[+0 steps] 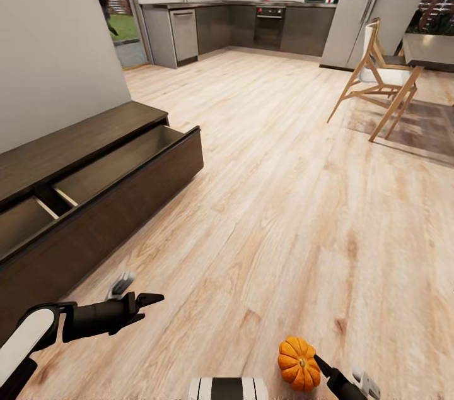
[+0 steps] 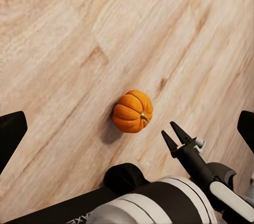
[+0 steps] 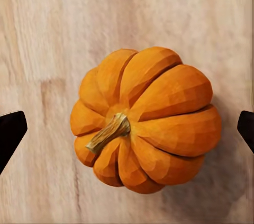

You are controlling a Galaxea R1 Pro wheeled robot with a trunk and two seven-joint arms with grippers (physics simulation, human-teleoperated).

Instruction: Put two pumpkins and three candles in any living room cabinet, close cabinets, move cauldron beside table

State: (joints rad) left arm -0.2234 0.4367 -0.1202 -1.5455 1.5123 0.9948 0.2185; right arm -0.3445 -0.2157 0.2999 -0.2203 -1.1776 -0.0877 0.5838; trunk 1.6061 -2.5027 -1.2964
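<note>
One pumpkin [image 1: 299,363] was seen lying on the wooden floor [image 1: 284,198], stem up, directly below the right pincer [image 3: 127,131], whose fingers were spread wide to either side without touching it. The left pincer [image 1: 135,291] was held open and empty above the floor, near the cabinet [image 1: 94,192], whose two drawers were pulled out along the wall.

Pale wood floor [image 1: 271,198]; pumpkin [image 1: 299,363] apparently resting on it; cabinet [image 1: 94,198]
</note>
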